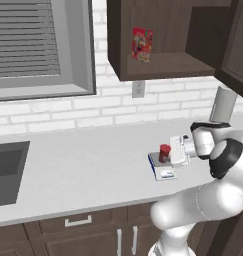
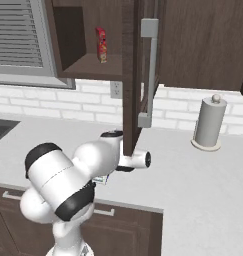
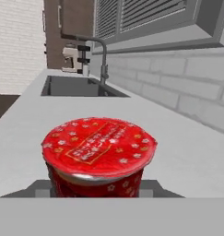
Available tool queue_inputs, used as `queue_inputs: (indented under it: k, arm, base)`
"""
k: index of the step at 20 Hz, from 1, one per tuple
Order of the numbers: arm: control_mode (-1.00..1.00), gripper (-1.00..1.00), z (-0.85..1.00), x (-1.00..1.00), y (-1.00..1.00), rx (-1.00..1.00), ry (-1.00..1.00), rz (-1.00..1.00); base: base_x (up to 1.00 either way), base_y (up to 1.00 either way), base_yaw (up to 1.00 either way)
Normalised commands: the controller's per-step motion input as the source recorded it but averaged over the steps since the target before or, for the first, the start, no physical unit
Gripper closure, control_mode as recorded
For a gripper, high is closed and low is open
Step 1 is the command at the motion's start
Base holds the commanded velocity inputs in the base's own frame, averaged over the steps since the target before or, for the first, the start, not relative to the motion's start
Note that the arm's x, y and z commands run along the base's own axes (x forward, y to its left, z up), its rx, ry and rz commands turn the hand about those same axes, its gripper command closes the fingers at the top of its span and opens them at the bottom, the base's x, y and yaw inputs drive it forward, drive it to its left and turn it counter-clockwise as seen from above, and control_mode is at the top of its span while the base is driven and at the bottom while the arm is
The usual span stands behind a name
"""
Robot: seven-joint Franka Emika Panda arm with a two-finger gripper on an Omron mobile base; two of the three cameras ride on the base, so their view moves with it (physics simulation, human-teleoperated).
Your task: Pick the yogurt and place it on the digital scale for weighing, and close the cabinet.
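Taking the digital scale (image 1: pixel 161 169) as my landmark and working from the left: far to its left, sunk in the grey counter (image 1: pixel 83 170), is the dark sink (image 1: pixel 8 172), and in my hand view that sink (image 3: pixel 76 86) shows with its curved faucet (image 3: pixel 97 50) beyond the cup. Above the sink, left of the scale, hangs a window with closed blinds (image 1: pixel 28 42). Nearer the scale, up and slightly to its left, the cabinet (image 1: pixel 163 40) stands open, a flat red colourful box (image 1: pixel 142 44) upright on its shelf; a wall outlet (image 1: pixel 138 89) sits on the white brick just below the shelf. The scale itself lies flat on the counter near the front edge, blue rim and white display strip facing forward. The yogurt (image 1: pixel 164 152) stands upright on the scale's platform, and from my hand camera its patterned red lid (image 3: pixel 99 145) faces me with the grey counter beyond it. Just right of the scale is my gripper (image 1: pixel 177 150), reaching in level with the cup; my jaws are clamped on the yogurt. Further right of the scale, the open cabinet door (image 2: pixel 135 75) juts out over the counter with its long silver bar handle (image 2: pixel 149 72), and beyond it a paper towel roll (image 2: pixel 209 122) stands upright by the wall.
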Motion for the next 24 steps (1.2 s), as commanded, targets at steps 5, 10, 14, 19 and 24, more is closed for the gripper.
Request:
queue_inputs:
  k: [5, 10, 14, 19, 24]
  arm:
    - [-1.0, 1.0, -0.03, 0.16, 0.0, 0.0, 0.0, 0.0]
    - [-1.0, 1.0, -0.17, 0.0, 0.0, 0.0, 0.0, 0.0]
    - [-1.0, -1.0, -0.08, 0.0, 0.0, 0.0, 0.0, 0.0]
    - [-1.0, -1.0, 0.0, -0.04, 0.0, 0.0, 0.0, 0.0]
    - [-1.0, -1.0, 0.0, -0.09, 0.0, 0.0, -0.01, 0.0]
  base:
    - [0.0, 0.0, 0.0]
    - [0.0, 0.0, 0.0]
    - [0.0, 0.0, 0.0]
    - [0.0, 0.0, 0.0]
    - [0.0, 0.0, 0.0]
